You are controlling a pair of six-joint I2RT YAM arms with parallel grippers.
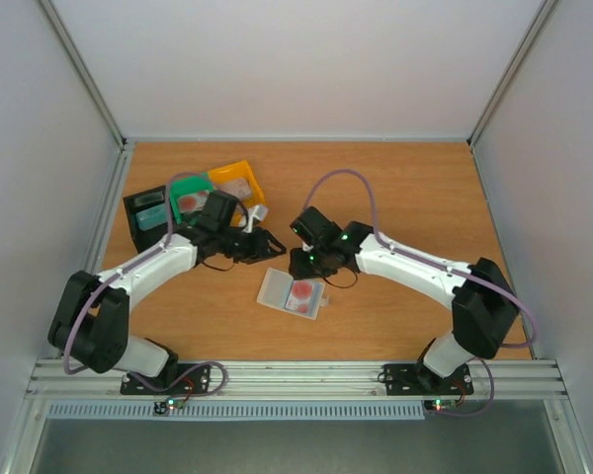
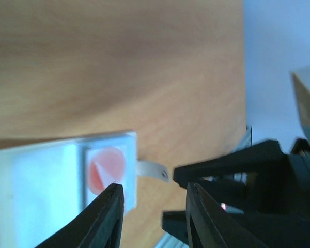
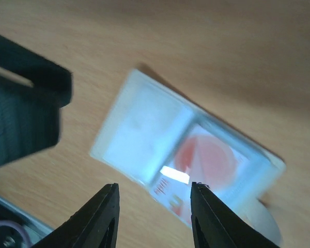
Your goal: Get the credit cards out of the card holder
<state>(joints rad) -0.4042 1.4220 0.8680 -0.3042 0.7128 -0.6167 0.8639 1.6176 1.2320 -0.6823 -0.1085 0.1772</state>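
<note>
The card holder [image 1: 293, 293] lies spread flat on the wooden table, a translucent whitish sleeve with two pockets. A reddish-pink credit card [image 1: 303, 291] with a round mark shows through its right pocket; the other pocket looks pale. My left gripper [image 1: 268, 245] hovers just up-left of the holder, and my right gripper [image 1: 302, 261] hovers just above its far edge. In the left wrist view the left gripper [image 2: 154, 200] is open and empty, with the holder [image 2: 51, 175], the card [image 2: 106, 169] and the holder's small tab [image 2: 152, 169] beyond it. The right gripper [image 3: 154, 195] is open above the holder [image 3: 144, 129] and card [image 3: 206, 160].
A black bin [image 1: 143, 219], a green bin [image 1: 187, 194] and a yellow bin [image 1: 236, 182] stand together at the back left, behind the left arm. Pale walls enclose the table on three sides.
</note>
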